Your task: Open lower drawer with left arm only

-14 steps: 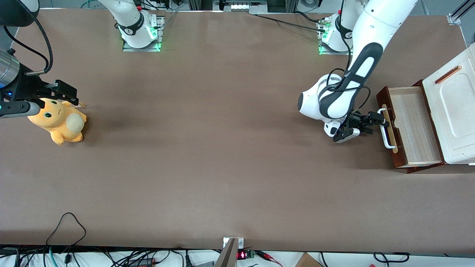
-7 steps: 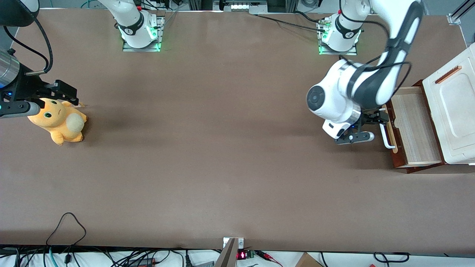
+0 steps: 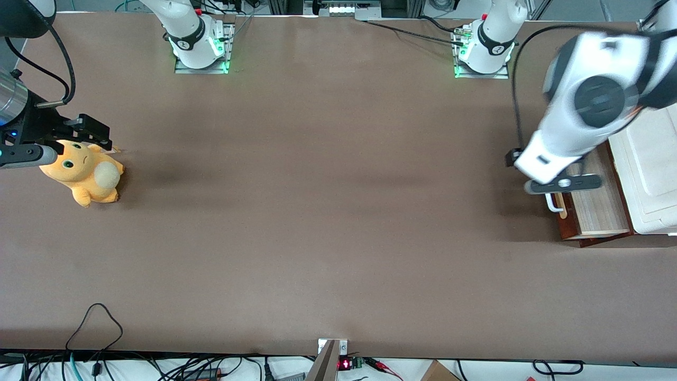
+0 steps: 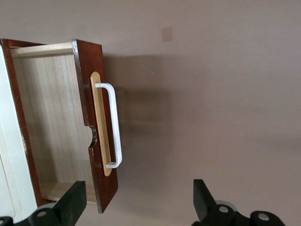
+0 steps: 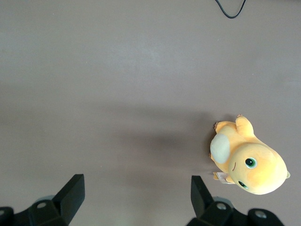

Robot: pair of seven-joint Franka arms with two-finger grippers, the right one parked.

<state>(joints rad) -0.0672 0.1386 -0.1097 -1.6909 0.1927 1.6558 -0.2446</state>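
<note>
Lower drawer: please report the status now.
Gripper open, above the table beside the handle, holding nothing. Lower drawer pulled out. Nothing in the way.

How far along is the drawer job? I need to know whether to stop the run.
Done: the lower drawer stands pulled out of the white cabinet, its pale inside showing. In hand: nothing; the gripper is open, empty, raised above the handle, clear of it. Left: apparently nothing but parking the left arm.
</note>
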